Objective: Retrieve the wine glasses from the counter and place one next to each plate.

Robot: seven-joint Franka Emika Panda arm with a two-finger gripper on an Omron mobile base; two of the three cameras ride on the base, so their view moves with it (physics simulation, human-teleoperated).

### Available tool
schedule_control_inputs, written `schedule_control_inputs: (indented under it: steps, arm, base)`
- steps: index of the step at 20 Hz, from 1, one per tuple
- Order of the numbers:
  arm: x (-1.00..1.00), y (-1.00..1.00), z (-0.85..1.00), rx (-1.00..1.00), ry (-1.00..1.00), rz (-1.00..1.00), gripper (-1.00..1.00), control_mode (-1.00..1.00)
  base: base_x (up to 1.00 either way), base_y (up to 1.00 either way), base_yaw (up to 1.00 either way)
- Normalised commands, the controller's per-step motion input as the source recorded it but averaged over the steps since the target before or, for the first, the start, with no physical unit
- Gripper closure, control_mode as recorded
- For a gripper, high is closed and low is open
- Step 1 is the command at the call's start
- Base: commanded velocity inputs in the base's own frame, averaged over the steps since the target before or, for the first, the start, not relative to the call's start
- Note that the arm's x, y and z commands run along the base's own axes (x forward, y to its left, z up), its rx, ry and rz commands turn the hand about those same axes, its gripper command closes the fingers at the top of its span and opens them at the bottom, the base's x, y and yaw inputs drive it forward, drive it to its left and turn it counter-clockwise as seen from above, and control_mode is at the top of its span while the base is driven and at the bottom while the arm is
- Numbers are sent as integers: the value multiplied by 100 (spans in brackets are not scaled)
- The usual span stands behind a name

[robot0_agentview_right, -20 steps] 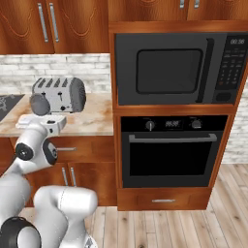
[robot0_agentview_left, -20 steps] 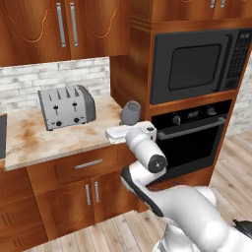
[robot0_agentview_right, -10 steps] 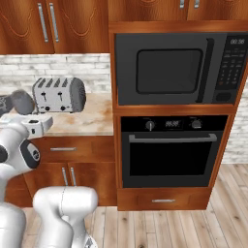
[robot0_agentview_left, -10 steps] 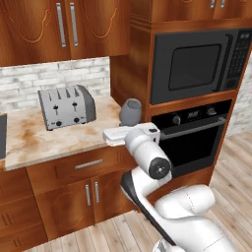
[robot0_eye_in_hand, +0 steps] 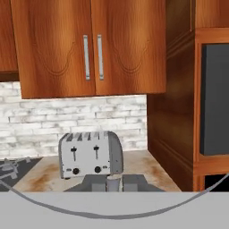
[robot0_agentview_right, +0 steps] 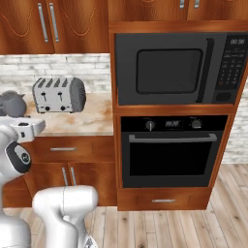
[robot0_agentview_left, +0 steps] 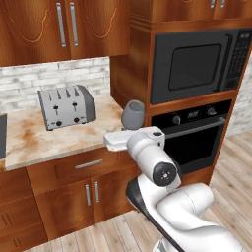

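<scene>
The pincer is clenched on the thin stem of a smoky-grey translucent wine glass. In the hand view the stem stands between the two dark finger tips, and in the left base view the rounded grey bowl rises directly above the white hand. The glass is therefore upright, with its long axis vertical, and its bowl is over the pincer while the foot is below it, hidden by the hand.

The glass is lifted off the beige marbled stone counter and hangs over that counter's front edge. Straight ahead of the pincer, well apart and against the brick wall, stands a silver four-slot toaster. To the pincer's right is the tall wooden cabinet with the black microwave.

No plate lies ahead of the pincer here, so I judge that the coming move is a carry away from this counter, keeping the stem vertical so the bowl does not tip.
</scene>
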Motion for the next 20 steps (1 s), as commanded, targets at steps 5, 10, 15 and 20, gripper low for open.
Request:
schedule_control_inputs:
  steps: [5,10,15,20]
  arm:
    - [-4,-1,0,0,0,0,100,-100]
    - [-1,0,0,0,0,1,100,100]
    - [0,0,0,0,0,0,100,100]
    - [0,0,0,0,0,0,100,100]
  base:
    - [0,0,0]
    - [-17,9,17]
    - [-7,22,53]
    - [11,33,66]
